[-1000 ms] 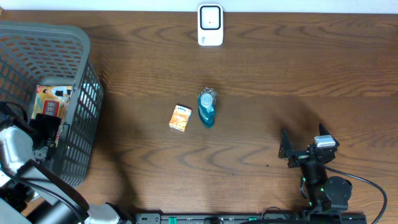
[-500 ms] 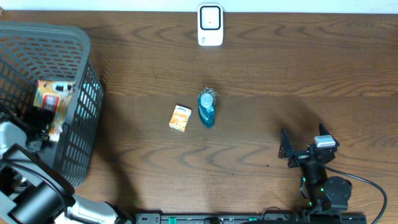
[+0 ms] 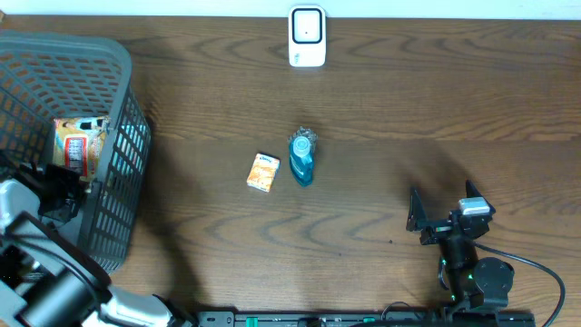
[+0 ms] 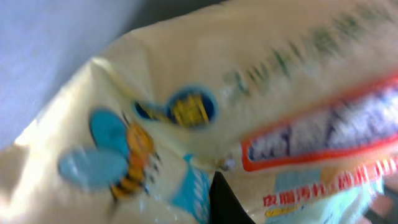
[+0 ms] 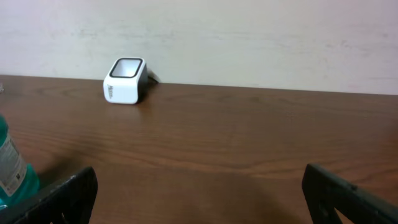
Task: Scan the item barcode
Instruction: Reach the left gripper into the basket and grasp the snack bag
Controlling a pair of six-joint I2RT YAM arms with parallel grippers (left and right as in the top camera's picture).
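Left gripper (image 3: 73, 180) clenched on a packet (image 3: 78, 141) inside the mesh basket (image 3: 118, 82), right gripper (image 3: 443, 207) open; the limp packet was liable to slip or snag the basket wall on lifting

Packet (image 4: 261, 81) print too blurred to read

At five o'clock the black right arm (image 3: 465, 265) bore green lights (image 3: 470, 277) and a looping black cable (image 3: 543, 263); the left arm (image 3: 16, 211) was grey-and-black.

table (image 3: 381, 100): wood-grain, matt | basket (image 3: 125, 173): grey plastic | packet (image 3: 78, 143): glossy film, probably
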